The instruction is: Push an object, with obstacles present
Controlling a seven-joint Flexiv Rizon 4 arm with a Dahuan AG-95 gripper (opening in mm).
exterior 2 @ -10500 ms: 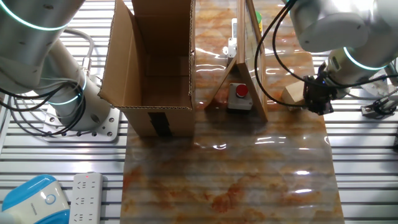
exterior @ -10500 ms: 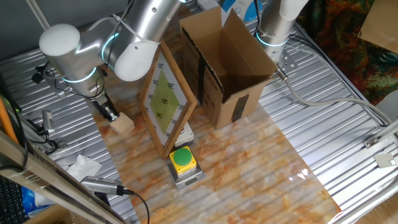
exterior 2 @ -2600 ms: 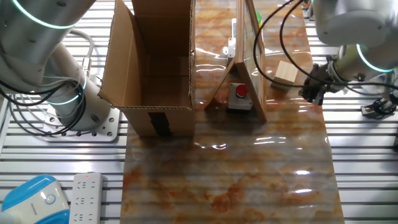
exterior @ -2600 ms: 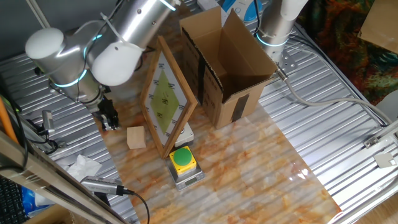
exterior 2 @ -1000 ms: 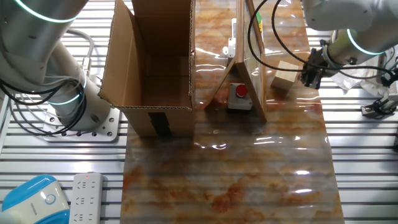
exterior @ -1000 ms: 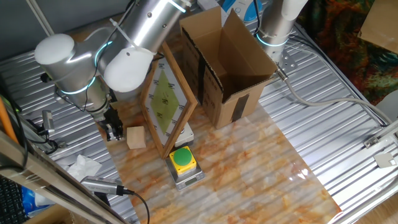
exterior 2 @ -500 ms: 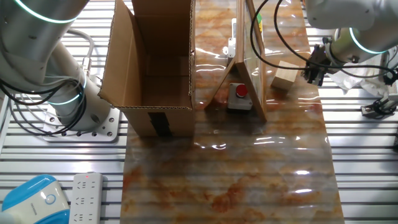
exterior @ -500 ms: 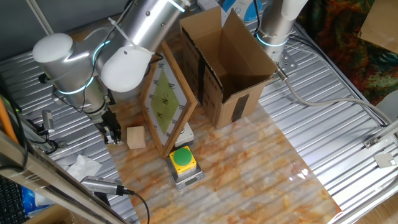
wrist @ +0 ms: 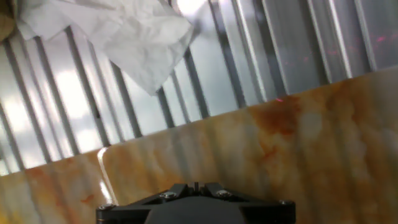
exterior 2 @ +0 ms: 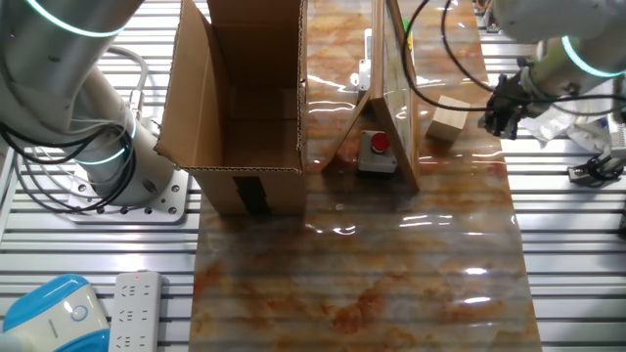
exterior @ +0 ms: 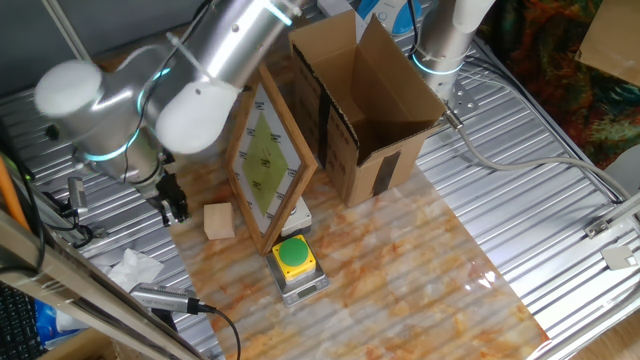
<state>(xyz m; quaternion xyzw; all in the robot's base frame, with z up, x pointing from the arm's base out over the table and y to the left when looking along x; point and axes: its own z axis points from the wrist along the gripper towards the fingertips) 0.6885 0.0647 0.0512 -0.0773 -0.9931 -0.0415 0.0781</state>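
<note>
**Pulled back from the cube**

Backed off a little since half a second ago — gripper (exterior: 174,203) now near the wooden cube (exterior: 218,220) but apart from it, out toward the ribbed metal edge; cube unmoved. Fingers dark and close-set in both fixed views, hidden in the hand view — cannot tell whether spread or closed; holding nothing.

Sits on the marbled mat (exterior: 400,270), just beside the framed board (exterior: 266,158), on the side away from the cardboard box (exterior: 362,100).

Likely light, rigid, prone to sliding and twisting on the glossy mat — best pushed flat and centred on the face toward the gripper, not gripped.

One cube, one board, one box, two push-buttons (exterior: 294,257), one crumpled tissue (wrist: 112,31).
</note>
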